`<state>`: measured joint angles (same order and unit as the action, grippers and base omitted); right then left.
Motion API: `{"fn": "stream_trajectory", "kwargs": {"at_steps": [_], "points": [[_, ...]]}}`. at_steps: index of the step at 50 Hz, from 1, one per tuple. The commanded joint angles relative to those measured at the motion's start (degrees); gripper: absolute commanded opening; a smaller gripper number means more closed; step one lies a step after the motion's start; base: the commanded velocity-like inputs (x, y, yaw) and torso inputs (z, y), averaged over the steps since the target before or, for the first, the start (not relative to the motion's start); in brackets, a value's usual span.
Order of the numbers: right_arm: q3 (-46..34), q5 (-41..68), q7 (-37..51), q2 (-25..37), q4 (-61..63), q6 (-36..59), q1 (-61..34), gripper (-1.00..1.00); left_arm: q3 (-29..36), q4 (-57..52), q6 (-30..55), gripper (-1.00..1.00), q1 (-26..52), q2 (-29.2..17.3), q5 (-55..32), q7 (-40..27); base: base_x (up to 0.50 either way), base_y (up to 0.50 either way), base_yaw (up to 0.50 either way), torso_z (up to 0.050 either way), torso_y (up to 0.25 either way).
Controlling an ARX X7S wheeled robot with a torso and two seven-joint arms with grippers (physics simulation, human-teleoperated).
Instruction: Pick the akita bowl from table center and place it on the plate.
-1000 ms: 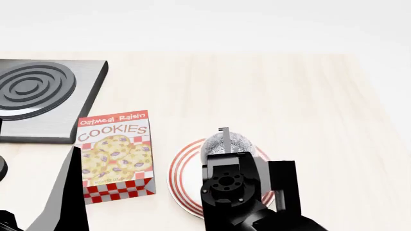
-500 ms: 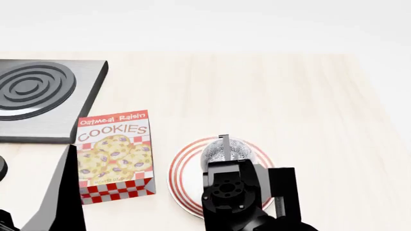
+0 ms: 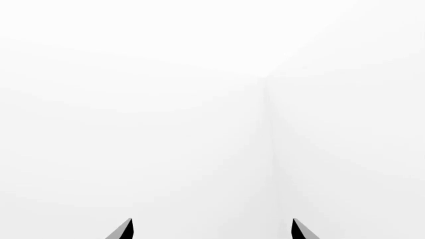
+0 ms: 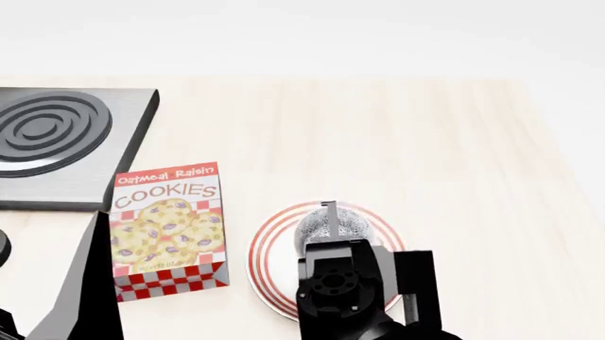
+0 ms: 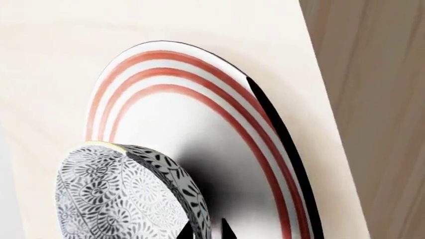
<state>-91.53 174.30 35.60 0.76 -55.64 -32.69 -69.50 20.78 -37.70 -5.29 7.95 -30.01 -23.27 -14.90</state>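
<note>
The akita bowl [image 4: 346, 225], grey-white with a dark floral pattern, sits over the middle of the plate [image 4: 268, 258], a wide white plate with red rings, near the table's front. My right gripper [image 4: 330, 217] is shut on the bowl's rim. In the right wrist view the bowl [image 5: 113, 199] is upright over the plate [image 5: 199, 109], with its rim pinched between the gripper's [image 5: 206, 230] fingertips. My left gripper [image 3: 212, 229] is open, faces blank white and holds nothing. In the head view only its dark arm [image 4: 87, 290] shows, at the lower left.
A box of oatmeal raisin cookies [image 4: 168, 227] lies just left of the plate. A grey stove plate with a ringed burner [image 4: 57, 142] sits at the far left. The pale wooden table [image 4: 426, 142] stretches behind and reaches well beyond the plate's right side.
My right gripper has drawn back toward me and down with the bowl, so the bowl now sits lower over the plate's middle. The left arm has shifted slightly left.
</note>
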Motion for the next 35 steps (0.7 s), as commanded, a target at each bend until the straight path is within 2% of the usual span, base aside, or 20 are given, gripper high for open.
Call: {"fn": "stream_trajectory", "kwargs": {"at_steps": [1, 2, 3, 4, 11, 29, 35], "points": [[0.0, -3.8, -1.4, -0.8, -0.2, -4.0, -0.1, 1.00, -1.3, 0.1, 0.0, 1.00, 0.3, 0.9, -0.1, 0.4, 0.00, 0.00, 0.00, 0.000, 0.000], [-0.3, -4.7, 0.6, -0.8, -0.3, -4.0, -0.1, 1.00, -1.3, 0.1, -0.1, 1.00, 0.3, 0.9, 0.0, 0.4, 0.00, 0.00, 0.00, 0.000, 0.000], [1.0, -4.1, -2.0, -0.8, -0.1, -4.2, 0.1, 1.00, -1.3, -0.1, 0.1, 1.00, 0.4, 0.8, -0.1, 0.4, 0.00, 0.00, 0.00, 0.000, 0.000], [0.3, -4.6, -1.1, -0.8, -0.7, -1.9, -0.1, 1.00, -1.3, -0.2, 0.2, 1.00, 0.4, 0.8, -0.1, 0.3, 0.00, 0.00, 0.00, 0.000, 0.000], [0.6, -4.8, -1.0, -0.8, -0.7, -1.3, -0.3, 1.00, -1.3, -0.1, 0.1, 1.00, 0.4, 0.7, -0.2, 0.3, 0.00, 0.00, 0.00, 0.000, 0.000], [0.8, -7.2, -1.4, -0.7, 3.6, -5.9, -1.4, 1.00, -1.3, -0.3, 0.0, 1.00, 0.5, 0.5, -0.3, 0.1, 0.00, 0.00, 0.00, 0.000, 0.000], [0.5, -9.8, -0.4, 4.6, 18.2, -15.6, -1.0, 1.00, -1.3, -0.5, 0.1, 1.00, 0.5, 0.4, -0.4, 0.0, 0.00, 0.00, 0.00, 0.000, 0.000]]}}
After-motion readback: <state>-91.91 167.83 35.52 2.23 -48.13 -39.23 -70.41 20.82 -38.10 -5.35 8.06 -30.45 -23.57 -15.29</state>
